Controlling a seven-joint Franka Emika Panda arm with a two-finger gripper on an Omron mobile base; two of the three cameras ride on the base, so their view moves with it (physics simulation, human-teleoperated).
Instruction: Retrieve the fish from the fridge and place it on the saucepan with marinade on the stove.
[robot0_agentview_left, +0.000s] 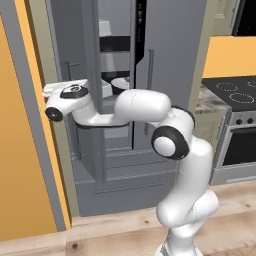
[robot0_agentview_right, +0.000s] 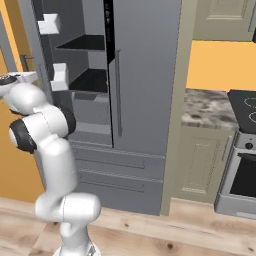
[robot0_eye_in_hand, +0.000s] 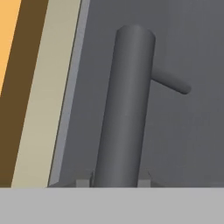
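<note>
Gripping the door handle (robot0_eye_in_hand: 124, 109) of the fridge (robot0_agentview_left: 165, 55), the hand (robot0_eye_in_hand: 116, 180) is closed tight around this bar at the frame's bottom. If the arm pulls off the door's arc, the fingers (robot0_eye_in_hand: 83, 181) may slip off, leaving the door at the left only half open

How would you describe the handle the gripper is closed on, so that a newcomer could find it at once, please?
Start at the tall grey fridge; its left door is swung open. On that door is a vertical grey bar, the door handle, with the gripper shut on it. The closed right door's handle has nothing on it.
</note>
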